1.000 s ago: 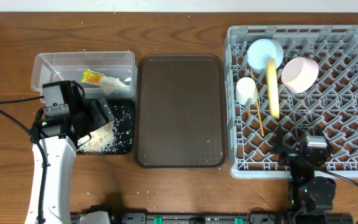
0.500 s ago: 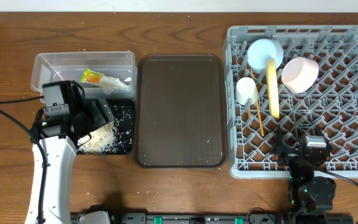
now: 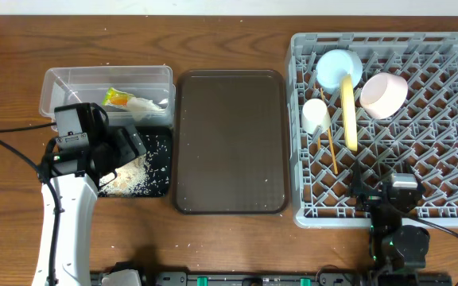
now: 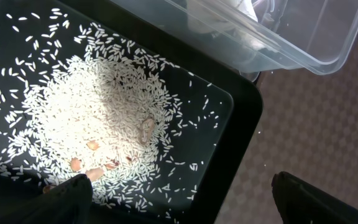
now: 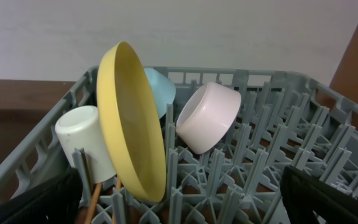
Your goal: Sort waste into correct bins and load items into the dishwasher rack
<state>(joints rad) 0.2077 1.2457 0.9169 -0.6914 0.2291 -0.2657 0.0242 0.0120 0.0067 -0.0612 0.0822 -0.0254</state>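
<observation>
The grey dishwasher rack (image 3: 444, 119) holds the yellow plate (image 3: 348, 111) on edge, the light blue bowl (image 3: 336, 67), the pale pink bowl (image 3: 384, 95), the white cup (image 3: 315, 116) and the chopsticks (image 3: 330, 147); these also show in the right wrist view: plate (image 5: 132, 124), pink bowl (image 5: 207, 118), cup (image 5: 86, 140). The clear tub (image 3: 62, 83) holds the snack wrapper (image 3: 118, 98) and the white wrapper (image 3: 145, 106). The black tray (image 4: 241, 143) holds rice grains (image 4: 104, 112). My left gripper (image 4: 182, 199) is open above the tray's right edge. My right gripper (image 5: 179, 199) is open over the rack's near edge.
A large dark brown serving tray (image 3: 229, 143) lies between the bins and the rack. A few rice grains lie on the wooden table by the tub (image 3: 106, 67). A cable runs along the table at the left (image 3: 6, 147).
</observation>
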